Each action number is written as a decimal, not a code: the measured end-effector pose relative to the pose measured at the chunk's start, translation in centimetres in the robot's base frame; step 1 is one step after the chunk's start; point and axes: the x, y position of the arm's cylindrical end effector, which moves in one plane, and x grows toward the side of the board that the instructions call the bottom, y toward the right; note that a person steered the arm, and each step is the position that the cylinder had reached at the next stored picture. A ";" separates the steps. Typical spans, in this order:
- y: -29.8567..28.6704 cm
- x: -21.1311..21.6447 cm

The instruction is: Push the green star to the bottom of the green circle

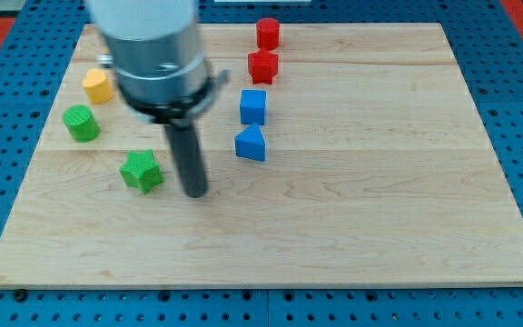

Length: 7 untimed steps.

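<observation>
One rod is all we carry here: no claw shows, so nothing can be said of it being spread or pinching. Our tip (195,192) rests on the bench (352,227), just beside the green star (141,171), on its right in the view. The green circle (82,123) sits up and to the view's left of the star, near but apart. To do this well, we judge the push should run leftward, struck slightly low on the star, so it slides under the circle without climbing into it. The star looks ridged, chunky, lying flat, with blunt points that could turn it if struck off-centre.
</observation>
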 end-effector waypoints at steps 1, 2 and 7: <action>-2.6 -1.3; -7.0 -1.4; -9.4 -5.8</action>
